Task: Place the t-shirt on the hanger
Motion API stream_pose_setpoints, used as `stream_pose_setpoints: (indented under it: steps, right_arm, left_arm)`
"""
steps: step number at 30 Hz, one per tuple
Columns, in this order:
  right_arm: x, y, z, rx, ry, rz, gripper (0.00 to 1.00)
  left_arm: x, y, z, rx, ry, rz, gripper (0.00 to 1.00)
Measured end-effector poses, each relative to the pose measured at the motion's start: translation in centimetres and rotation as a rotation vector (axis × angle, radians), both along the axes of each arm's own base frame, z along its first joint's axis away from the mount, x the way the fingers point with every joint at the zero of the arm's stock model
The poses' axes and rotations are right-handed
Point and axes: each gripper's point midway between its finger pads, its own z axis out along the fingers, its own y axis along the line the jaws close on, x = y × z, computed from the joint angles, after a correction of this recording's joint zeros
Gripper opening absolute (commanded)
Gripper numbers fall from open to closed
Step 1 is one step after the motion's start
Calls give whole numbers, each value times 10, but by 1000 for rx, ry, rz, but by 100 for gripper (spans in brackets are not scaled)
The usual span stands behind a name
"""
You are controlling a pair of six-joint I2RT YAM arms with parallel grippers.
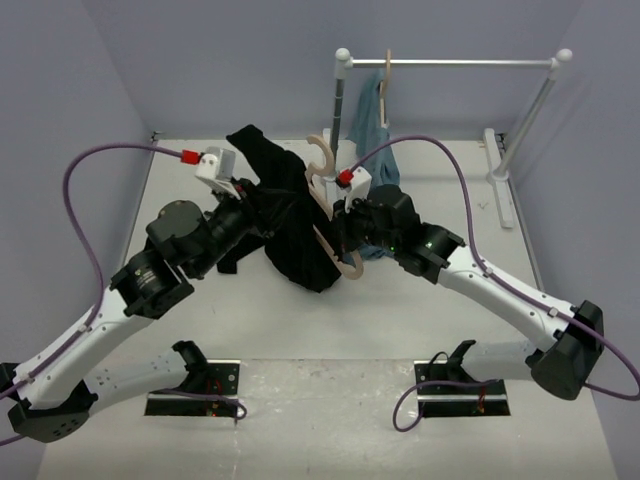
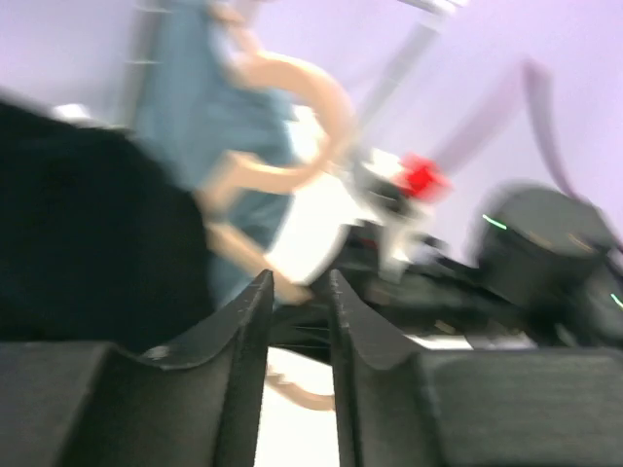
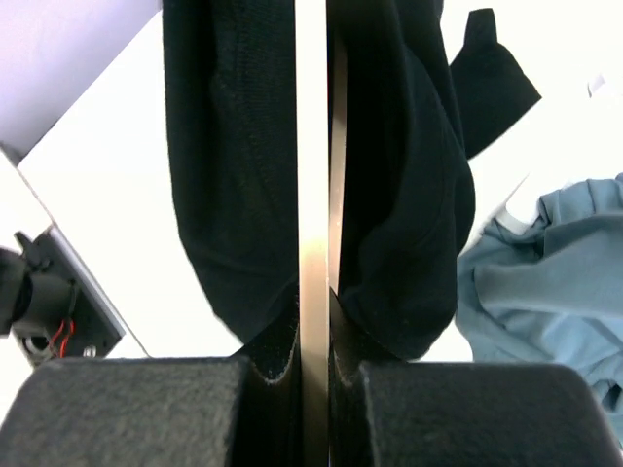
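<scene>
The black t-shirt (image 1: 290, 225) hangs bunched at mid-table, draped over the tan wooden hanger (image 1: 322, 160), whose hook sticks up above the cloth. My right gripper (image 1: 345, 215) is shut on the hanger. In the right wrist view the hanger's thin edge (image 3: 313, 146) runs between the jaws of the right gripper (image 3: 313, 297), with t-shirt folds (image 3: 229, 146) on both sides. My left gripper (image 1: 255, 195) is at the t-shirt's left side. The blurred left wrist view shows the left gripper (image 2: 299, 277) open a little with nothing between the jaws, the t-shirt (image 2: 88, 243) to its left and the hanger (image 2: 321, 97) beyond.
A white clothes rail (image 1: 460, 63) stands at the back right on a white foot (image 1: 497, 170). A blue-grey garment (image 1: 368, 115) hangs from it on a second wooden hanger. Blue-grey cloth (image 3: 545, 282) also lies right of the t-shirt. Purple cables arc over both arms.
</scene>
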Motion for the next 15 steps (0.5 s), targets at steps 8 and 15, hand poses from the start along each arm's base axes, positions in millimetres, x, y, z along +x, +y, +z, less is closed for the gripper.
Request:
stream_pose_setpoints:
  steps: [8, 15]
  right_arm:
    - [-15, -24, 26, 59, -84, 53, 0]
    - [-7, -64, 18, 56, -138, 129, 0]
  left_arm:
    - [47, 75, -25, 204, 160, 437, 87]
    - [85, 45, -41, 467, 105, 202, 98]
